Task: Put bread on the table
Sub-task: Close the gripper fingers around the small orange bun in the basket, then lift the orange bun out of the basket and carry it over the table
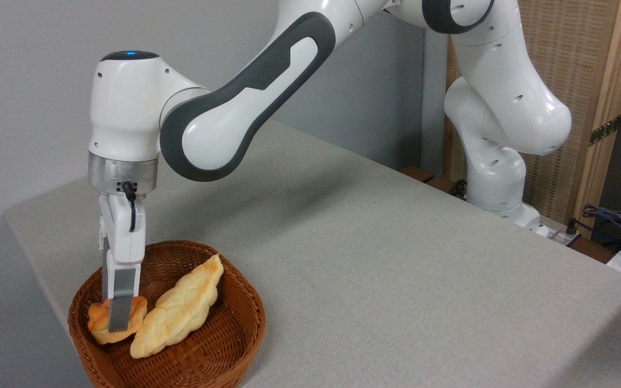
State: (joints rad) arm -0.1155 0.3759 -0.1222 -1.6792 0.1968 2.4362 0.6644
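Brown wicker forms the basket point(219, 345) at the near left corner of the desk point(397, 258), and I reach straight down into it from above. My jaws sit at the bread point(97, 323), the small golden bun lying against the basket's left wall. One grey finger point(120, 307) shows flat across the front of the bun, its tip low on the crust; the other finger is hidden behind it, so I cannot tell whether I am pinching the bun or only standing spread about it. The bun rests low inside the basket, its left and right edges showing on either side of my finger.

Just beside it, touching or nearly so, lies the long pale braided loaf point(178, 310), slanting from the basket's near edge up towards its far rim, its pointed end poking above the weave.

My arm point(246, 102) runs up and to the right, white with dark grey joints, back to its base point(496, 183) at the far right edge of the desk. The grey-beige cloth surface stretches out to the right of the basket. Behind the base stands a woven panel in a wooden frame point(574, 81), and a tangle of cables point(612, 221) lies at the far right.
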